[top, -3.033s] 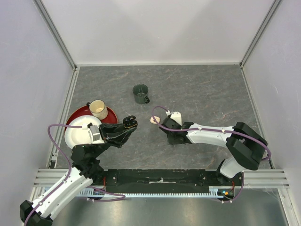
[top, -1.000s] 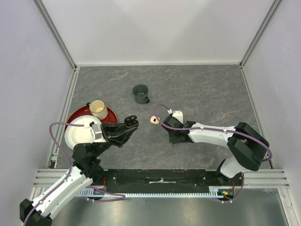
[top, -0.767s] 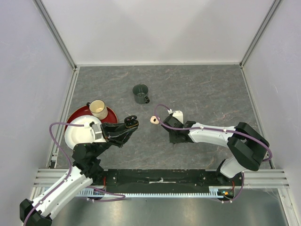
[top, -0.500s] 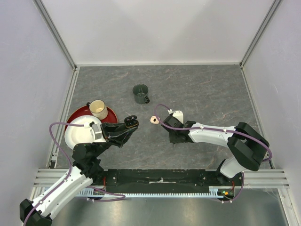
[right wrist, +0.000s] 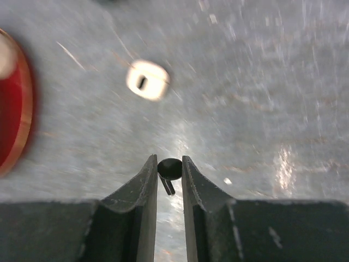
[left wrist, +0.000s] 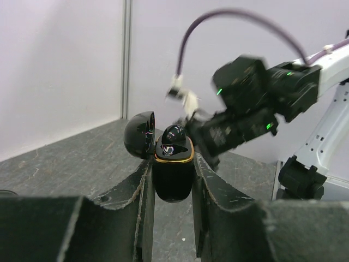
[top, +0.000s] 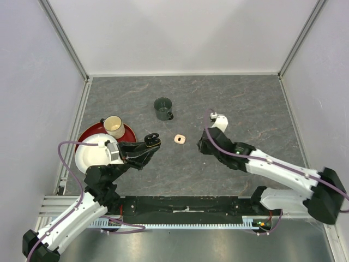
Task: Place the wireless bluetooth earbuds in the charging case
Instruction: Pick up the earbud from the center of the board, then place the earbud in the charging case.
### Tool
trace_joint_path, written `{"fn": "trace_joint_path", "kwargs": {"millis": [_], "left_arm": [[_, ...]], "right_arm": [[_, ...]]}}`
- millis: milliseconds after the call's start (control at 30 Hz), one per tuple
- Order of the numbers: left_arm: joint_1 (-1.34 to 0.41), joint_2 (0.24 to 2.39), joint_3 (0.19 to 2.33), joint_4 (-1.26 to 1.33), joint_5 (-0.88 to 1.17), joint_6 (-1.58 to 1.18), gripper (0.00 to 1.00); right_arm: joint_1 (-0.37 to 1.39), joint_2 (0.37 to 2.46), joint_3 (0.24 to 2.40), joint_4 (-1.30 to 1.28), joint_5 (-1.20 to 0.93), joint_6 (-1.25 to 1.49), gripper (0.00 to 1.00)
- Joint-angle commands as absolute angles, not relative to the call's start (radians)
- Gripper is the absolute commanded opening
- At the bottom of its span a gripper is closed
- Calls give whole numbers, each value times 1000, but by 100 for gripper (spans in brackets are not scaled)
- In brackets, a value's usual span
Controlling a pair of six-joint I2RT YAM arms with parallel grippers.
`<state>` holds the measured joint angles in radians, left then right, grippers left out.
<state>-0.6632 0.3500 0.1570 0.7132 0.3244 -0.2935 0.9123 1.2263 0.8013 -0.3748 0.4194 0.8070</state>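
My left gripper [top: 150, 143] is shut on a black charging case [left wrist: 173, 177] with a gold rim, held upright above the table. Its lid [left wrist: 139, 134] stands open, and a black earbud [left wrist: 174, 136] sits in the top of it. My right gripper [top: 202, 145] hangs above the table to the right of the case, and the right arm [left wrist: 256, 103] shows blurred behind it. In the right wrist view this gripper [right wrist: 169, 170] is shut on a tiny black earbud [right wrist: 169, 168], whose stem points back between the fingers. A small cream-white rounded piece [top: 179, 139] with a dark slot lies on the table between the grippers.
A dark green mug [top: 162, 108] stands further back at the middle. At the left, a red plate [top: 128, 132] carries a cream cup [top: 114, 126] and a white plate [top: 90, 155]. Metal frame posts and white walls bound the grey table.
My right gripper has closed on the black earbud and lifted it almost straight up. The left gripper and case have not moved.
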Motion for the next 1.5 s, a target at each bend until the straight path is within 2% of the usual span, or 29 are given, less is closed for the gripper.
{"fn": "trace_joint_path", "kwargs": {"millis": [0,200,333,533,733,967,1467], "left_arm": [[-666,373,163,776,296,-313,2],[-666,425,169,827,305,-318,2],[-666,474,172,873,310,-319,2],[-666,529,186,916,328,-318,2],[-666,568,195,946,342,-322,2],[-666,604,198,989,373,-314,2],[-667,640,199,1045,405,-298,2]], "right_arm": [[925,1042,772,-190,531,816,0],[997,898,726,101,603,732,0],[1116,865,692,358,692,626,0],[1245,899,658,720,726,442,0],[1316,1000,649,974,696,321,0],[1338,1097,660,1083,632,295,0],[1350,1219,701,1131,529,370,0]]}}
